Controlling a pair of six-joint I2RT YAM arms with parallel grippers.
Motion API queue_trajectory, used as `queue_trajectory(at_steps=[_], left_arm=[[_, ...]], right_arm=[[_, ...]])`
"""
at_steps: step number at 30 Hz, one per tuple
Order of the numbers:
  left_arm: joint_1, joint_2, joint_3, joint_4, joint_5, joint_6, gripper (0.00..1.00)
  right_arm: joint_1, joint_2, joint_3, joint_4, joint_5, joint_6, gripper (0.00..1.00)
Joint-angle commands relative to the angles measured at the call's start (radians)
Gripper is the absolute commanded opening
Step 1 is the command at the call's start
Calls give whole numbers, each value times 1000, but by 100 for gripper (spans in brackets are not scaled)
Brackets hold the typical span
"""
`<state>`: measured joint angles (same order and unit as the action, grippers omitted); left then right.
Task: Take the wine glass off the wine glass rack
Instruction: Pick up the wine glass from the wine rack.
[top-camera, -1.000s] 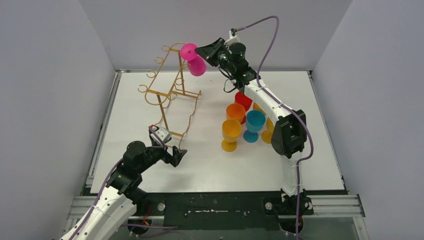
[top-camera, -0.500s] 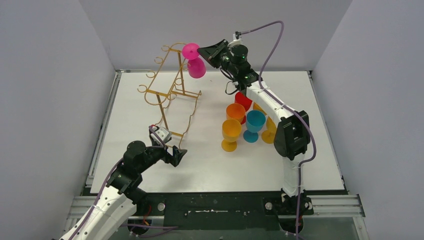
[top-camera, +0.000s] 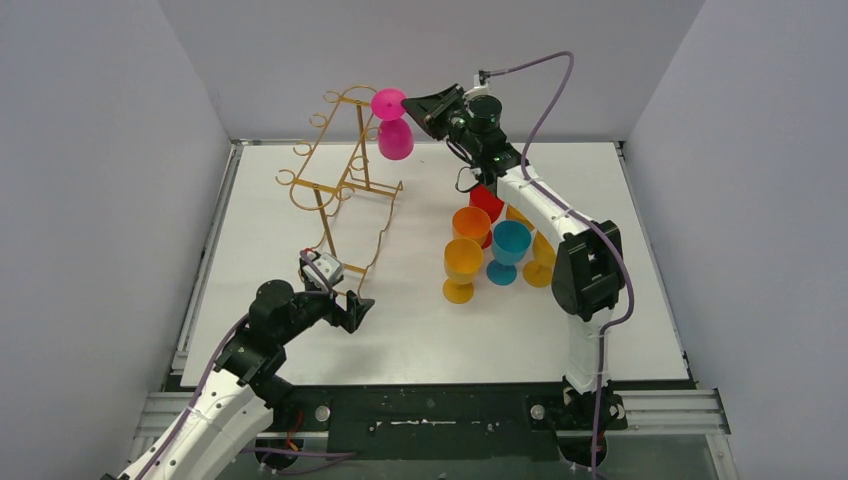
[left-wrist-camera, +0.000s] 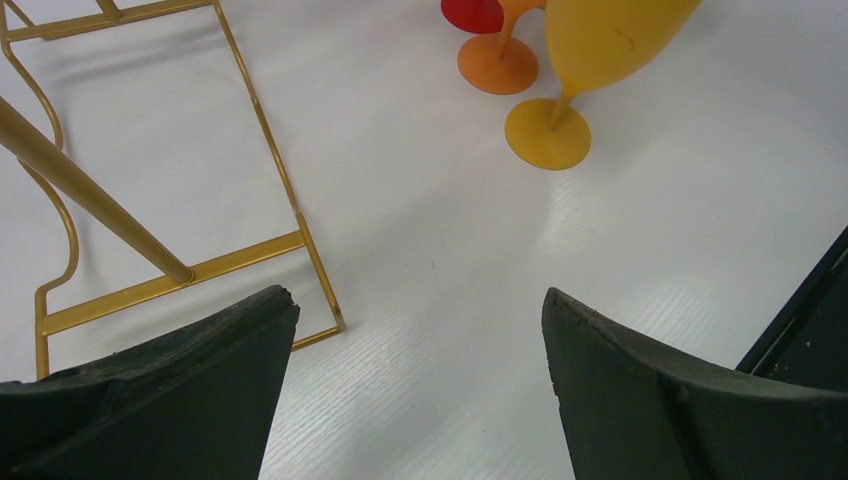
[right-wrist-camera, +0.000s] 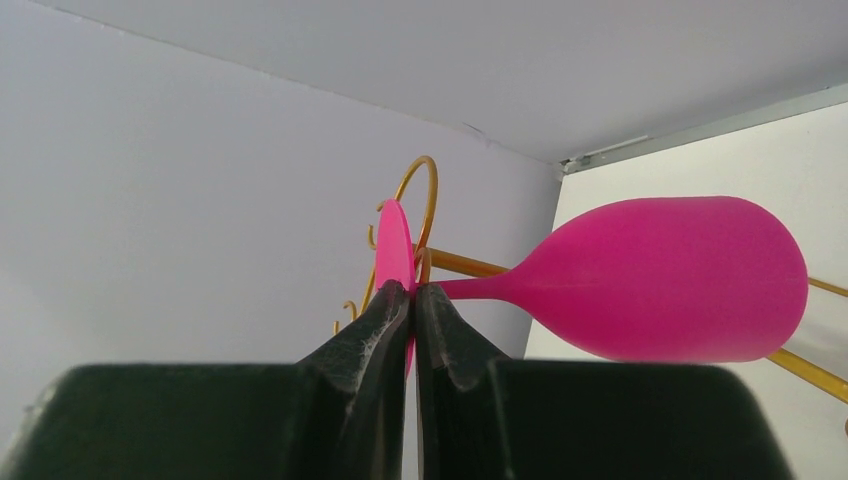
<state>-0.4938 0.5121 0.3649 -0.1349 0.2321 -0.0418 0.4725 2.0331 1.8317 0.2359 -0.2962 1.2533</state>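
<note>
A white table (top-camera: 420, 330) is stretching beneath both pairs of jaws. The gold wine glass rack (top-camera: 340, 185) is standing on it between them, its base loop sitting just ahead of the left jaws and its top hook arms reaching toward the right jaws. The left jaws are hanging spread wide low over the table, gripping nothing. A cluster of orange, yellow, teal and red glasses (top-camera: 495, 245) is standing well below and behind the right jaws, off the rack. The pink wine glass (right-wrist-camera: 680, 280) is hanging upside down right at the right jaws, which are pressing together on the thin edge of its foot. Its stem is lying against a curled hook at the rack's tip, so the removal appears begun but unfinished. The glass is yet to be drawn clear.
</note>
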Motion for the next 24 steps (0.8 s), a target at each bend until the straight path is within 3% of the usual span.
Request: queue_trajectory(at_steps=[1,19,24], left_arm=[[1,9,38,44,-5,-5,90],[1,3,37,47,-2,-9,90],[1,-8,34,51,1,-11,90]], right_arm=[[-12,-92,-6,90,3,22,0],[-47,-137,-40,100,-69,26,0],[-50,-208,-142,111,-65,-14,0]])
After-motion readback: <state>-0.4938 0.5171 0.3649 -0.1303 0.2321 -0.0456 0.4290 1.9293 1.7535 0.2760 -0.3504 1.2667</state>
